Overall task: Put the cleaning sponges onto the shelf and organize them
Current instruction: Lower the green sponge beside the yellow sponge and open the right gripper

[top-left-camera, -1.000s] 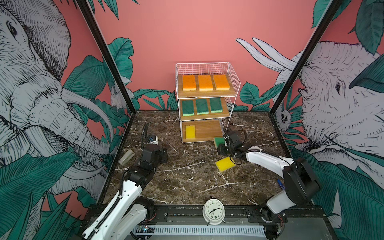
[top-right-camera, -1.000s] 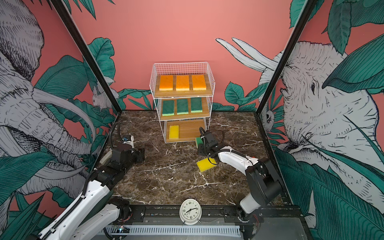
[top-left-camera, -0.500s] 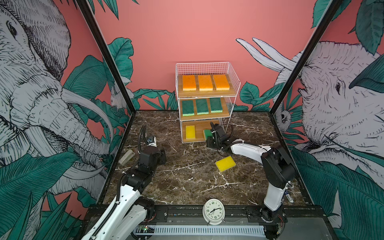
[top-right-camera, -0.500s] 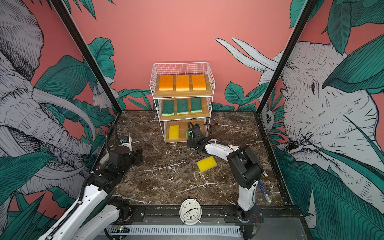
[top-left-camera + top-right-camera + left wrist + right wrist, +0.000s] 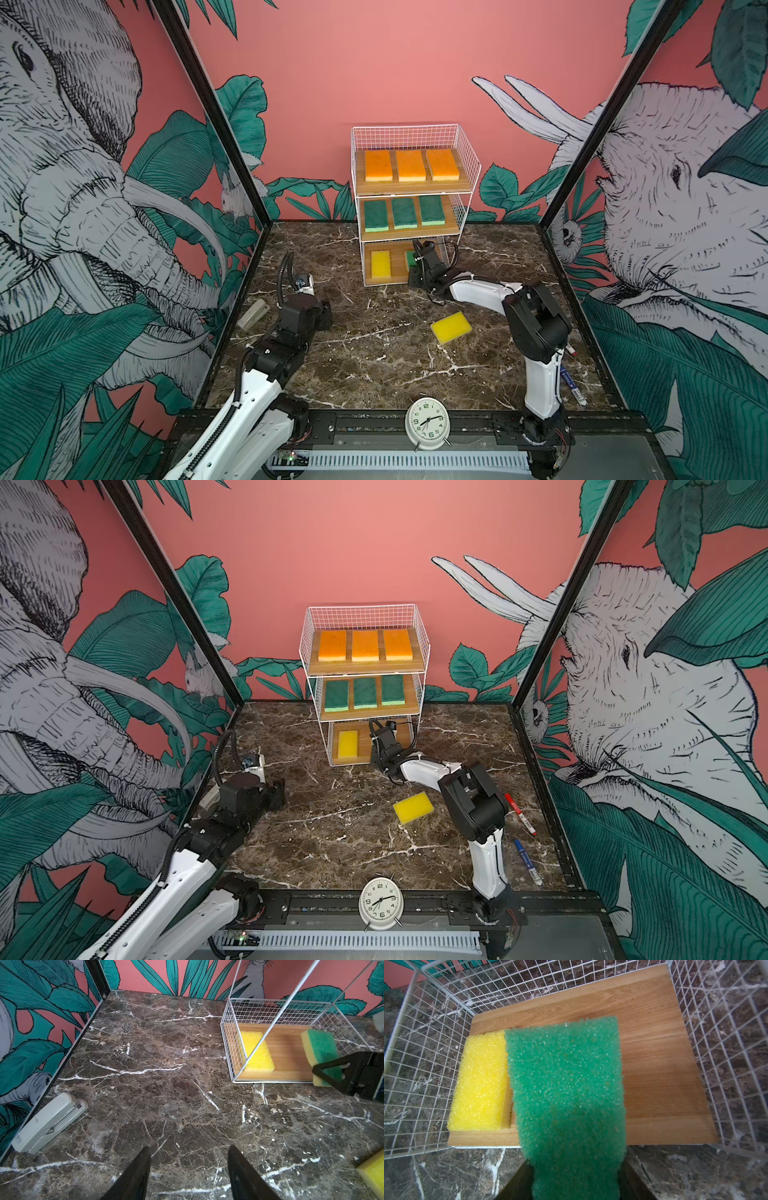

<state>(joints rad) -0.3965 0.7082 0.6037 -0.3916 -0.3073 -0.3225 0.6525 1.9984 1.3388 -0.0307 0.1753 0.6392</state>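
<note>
The shelf [image 5: 415,188] stands at the back of the marble table. Three orange sponges [image 5: 410,165] lie on its top tier and three dark green sponges [image 5: 404,212] on the middle one. A yellow sponge [image 5: 380,263] lies at the left of the bottom board [image 5: 654,1059]. My right gripper [image 5: 576,1167] is shut on a green sponge [image 5: 566,1095], held over the bottom board's front, beside that yellow sponge [image 5: 481,1082]. Another yellow sponge [image 5: 451,327] lies loose on the table. My left gripper [image 5: 189,1167] hovers open and empty over bare marble at the left.
A grey stapler [image 5: 49,1122] lies by the left wall. A white alarm clock [image 5: 427,423] sits on the front rail. A red pen [image 5: 519,814] and a blue pen [image 5: 527,861] lie along the right edge behind the right arm.
My right gripper has carried the green sponge leftward from the table beside the shelf to the front of the bottom tier. The left arm has shifted only slightly.
</note>
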